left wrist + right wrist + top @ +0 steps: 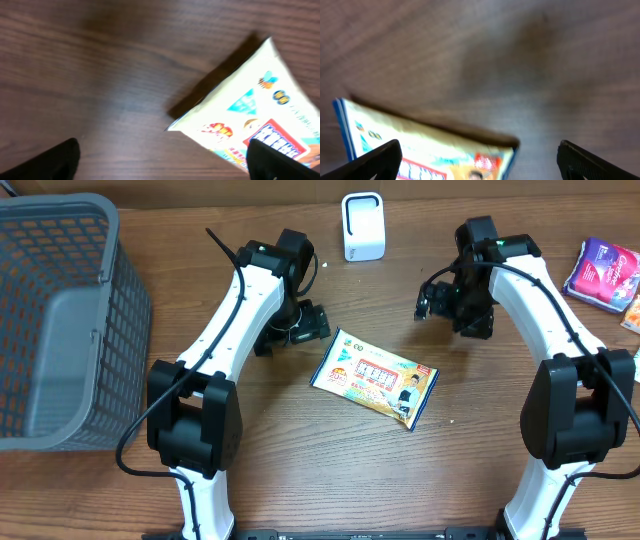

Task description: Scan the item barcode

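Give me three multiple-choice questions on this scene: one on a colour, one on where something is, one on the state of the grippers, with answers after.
1. What colour is the mesh basket?
A red
B grey
C green

2. Where is the snack packet?
A inside the basket
B flat on the table between the arms
C on the floor

3. The left gripper and right gripper are:
A both open, holding nothing
B both shut
C both clamped on the packet

Answers:
1 B: the overhead view shows grey mesh.
2 B: the packet lies on the wood between the two arms.
3 A: each wrist view shows the fingers spread wide and the packet lying free.
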You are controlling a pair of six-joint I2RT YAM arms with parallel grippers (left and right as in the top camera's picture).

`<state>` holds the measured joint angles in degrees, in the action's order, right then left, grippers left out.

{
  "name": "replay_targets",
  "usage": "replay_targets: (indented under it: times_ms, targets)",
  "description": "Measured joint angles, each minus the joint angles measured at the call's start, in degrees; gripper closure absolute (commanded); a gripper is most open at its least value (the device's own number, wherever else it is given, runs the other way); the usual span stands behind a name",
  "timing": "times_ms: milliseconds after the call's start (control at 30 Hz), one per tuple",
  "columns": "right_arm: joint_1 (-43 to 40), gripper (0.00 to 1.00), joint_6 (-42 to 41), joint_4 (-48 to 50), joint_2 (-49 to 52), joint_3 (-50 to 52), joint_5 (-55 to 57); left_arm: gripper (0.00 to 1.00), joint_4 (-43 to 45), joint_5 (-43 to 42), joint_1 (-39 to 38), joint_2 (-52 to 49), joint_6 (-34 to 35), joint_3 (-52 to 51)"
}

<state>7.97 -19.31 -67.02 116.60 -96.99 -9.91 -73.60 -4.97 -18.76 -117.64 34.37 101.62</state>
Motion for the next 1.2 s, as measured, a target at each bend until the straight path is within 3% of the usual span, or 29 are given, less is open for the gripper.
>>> replay_targets:
  times_ms: [167, 333, 567, 733, 800, 967, 1200]
  targets:
    - [0.00, 0.00, 0.00, 1.05, 0.00, 0.00, 0.31, 0.00, 10.43, -4.24, 0.00, -0.02, -3.10, -0.87]
    - [0.00, 0.00, -0.02, 1.03, 0.00, 0.00, 0.31, 0.01, 14.75, -9.66, 0.00, -2.38, -6.23, -1.97]
    - [0.00, 0.00, 0.00, 1.05, 0.00, 0.00, 0.31, 0.27, 15.58, -18.67, 0.00, -10.62, -14.47, -2.95]
    - [0.00, 0.00, 0.00, 1.25, 0.00, 0.00, 0.33, 0.71, 14.71, -24.02, -0.85, -12.87, -16.70, -2.91]
    - [0.00, 0.00, 0.00, 1.27, 0.00, 0.00, 0.31, 0.96, 13.97, -24.61, -1.42, -13.44, -17.38, -2.91]
    - [0.00, 0.00, -0.02, 1.31, 0.00, 0.00, 0.33, 0.96, 13.90, -26.43, -2.23, -14.19, -15.72, -2.91]
    - [0.00, 0.00, -0.17, 3.34, 0.00, 0.00, 0.07, 0.96, 18.01, -25.73, 2.34, -14.19, -2.62, -2.91]
